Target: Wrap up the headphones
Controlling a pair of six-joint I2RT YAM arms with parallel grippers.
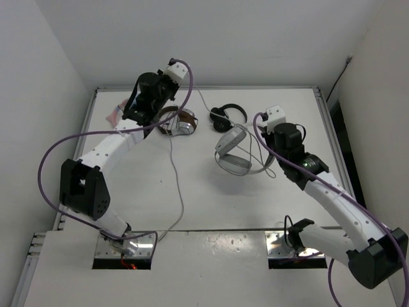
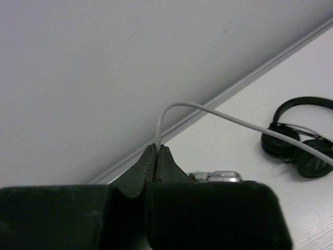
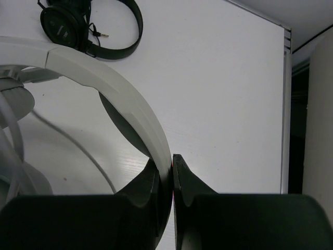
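We see the right gripper [image 3: 171, 162] closed tight on the smooth, wide curved headband [image 3: 122, 91] of the white headphones [image 1: 233, 163], at the middle of the table [image 1: 249, 204]. The left gripper [image 2: 156, 151] pinches their thin grey cable [image 2: 218, 113].

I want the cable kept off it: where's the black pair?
Top view: the black pair lies far centre on the table, right of the brown pair, just behind the white headphones.

Against a plain white tabletop [image 1: 255, 204], large white plastic over-ear headphones [image 1: 233, 164] show a thin pale-grey cable [image 1: 176, 169]. A small black on-ear pair [image 1: 225, 115] and a brown-and-silver pair [image 1: 181, 121] contrast with them; purple hoses [image 1: 40, 169] loop white-and-black robot arms [image 1: 112, 146].
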